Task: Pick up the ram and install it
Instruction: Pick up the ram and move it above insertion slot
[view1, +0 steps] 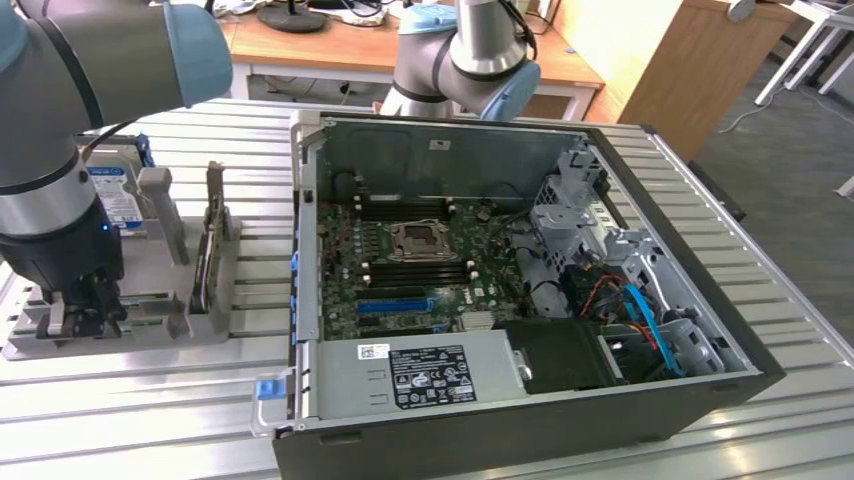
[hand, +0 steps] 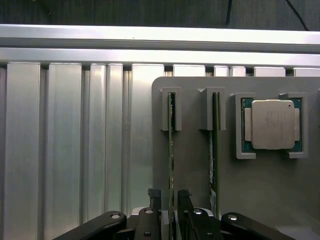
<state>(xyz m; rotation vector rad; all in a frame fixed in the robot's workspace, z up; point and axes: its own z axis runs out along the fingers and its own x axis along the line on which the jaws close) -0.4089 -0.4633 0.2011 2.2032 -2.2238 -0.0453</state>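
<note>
The gripper is down over a grey parts holder on the slatted aluminium bench. Its fingers are still open around the ram, one finger on each side. The ram is a thin green stick standing on its long edge in the holder. One end sits between the gripper's fingers and the far end is seated in a grey clip.

Just beside the gripper, a second ram stick stands parallel in its own clip. Past that stick, further from the gripper, a square silver CPU lies flat in a framed pocket.

In the exterior view the gripper is at the near end of the holder and a blue-labelled hard drive stands upright behind it. The open computer case lies well off to the exterior view's right of the gripper, with its motherboard exposed.
</note>
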